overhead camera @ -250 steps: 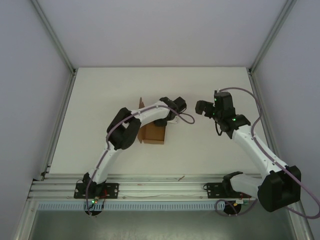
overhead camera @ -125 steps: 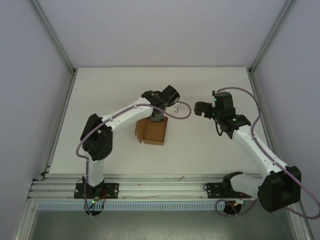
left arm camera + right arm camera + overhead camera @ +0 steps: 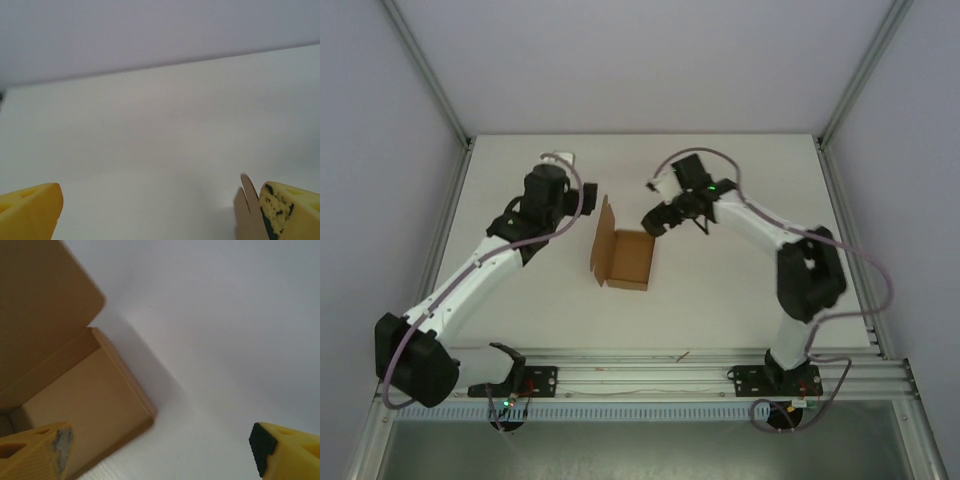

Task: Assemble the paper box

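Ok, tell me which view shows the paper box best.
Top external: the whole paper box lies open on the table, one flap raised. Right wrist gives a close, cropped corner and flap; left wrist catches a thin cardboard sliver at the bottom edge.

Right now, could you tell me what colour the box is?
Plain brown cardboard; the box shows best in the top external view.
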You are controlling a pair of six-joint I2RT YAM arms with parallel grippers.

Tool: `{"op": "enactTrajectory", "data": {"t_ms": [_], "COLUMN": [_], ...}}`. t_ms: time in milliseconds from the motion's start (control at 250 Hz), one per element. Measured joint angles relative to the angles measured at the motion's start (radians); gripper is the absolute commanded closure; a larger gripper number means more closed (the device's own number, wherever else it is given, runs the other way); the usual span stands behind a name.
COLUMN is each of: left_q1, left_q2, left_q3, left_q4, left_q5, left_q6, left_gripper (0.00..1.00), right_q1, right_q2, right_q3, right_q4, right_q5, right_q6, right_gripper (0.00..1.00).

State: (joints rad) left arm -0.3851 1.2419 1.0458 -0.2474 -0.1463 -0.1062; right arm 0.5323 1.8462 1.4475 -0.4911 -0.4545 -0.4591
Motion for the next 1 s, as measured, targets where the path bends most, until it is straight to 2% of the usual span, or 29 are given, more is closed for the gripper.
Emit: {"op": "enactTrajectory", "data": {"t_ms": [124,280,444,536,624,739,831,1003], "left_q1": [0.008,0.012,0.013,0.013,0.013,0.013,0.013,0.013], "left_q2": [-0.014,-0.03,-0.051,-0.068,-0.078,-0.076,-0.067,-0.003], "left_q3": [-0.063,-0.088,-0.088,-0.088,-0.088,-0.091,-0.092,-0.091], "left_q4": [-0.023,-0.055,-0.076,-0.078,-0.077,-0.076,-0.069,-0.027], "left_q5": [0.002,-0.022,-0.053,-0.072,-0.079,-0.079,-0.074,-0.01], "left_q6": [-0.16,-0.264,-0.298,-0.309,-0.314,-0.315,-0.312,-0.275], "left_gripper": [0.0,0.0,0.0,0.0,0.0,0.0,0.0,0.0], "right_q1": [0.053,0.085,0.093,0.095,0.103,0.138,0.167,0.185], "right_q2": [0.171,0.304,0.322,0.307,0.262,0.177,0.128,0.06], "right_q3": [0.129,0.235,0.249,0.208,0.13,0.03,-0.012,-0.113], "right_q4": [-0.08,-0.153,-0.153,-0.111,-0.062,-0.055,-0.074,-0.074], "right_q5": [0.017,0.04,0.119,0.171,0.248,0.463,0.58,0.616], "right_q6": [-0.099,-0.129,-0.074,0.0,0.114,0.38,0.595,0.859], "right_gripper": [0.22,0.64,0.83,0.88,0.86,0.86,0.85,0.85]}}
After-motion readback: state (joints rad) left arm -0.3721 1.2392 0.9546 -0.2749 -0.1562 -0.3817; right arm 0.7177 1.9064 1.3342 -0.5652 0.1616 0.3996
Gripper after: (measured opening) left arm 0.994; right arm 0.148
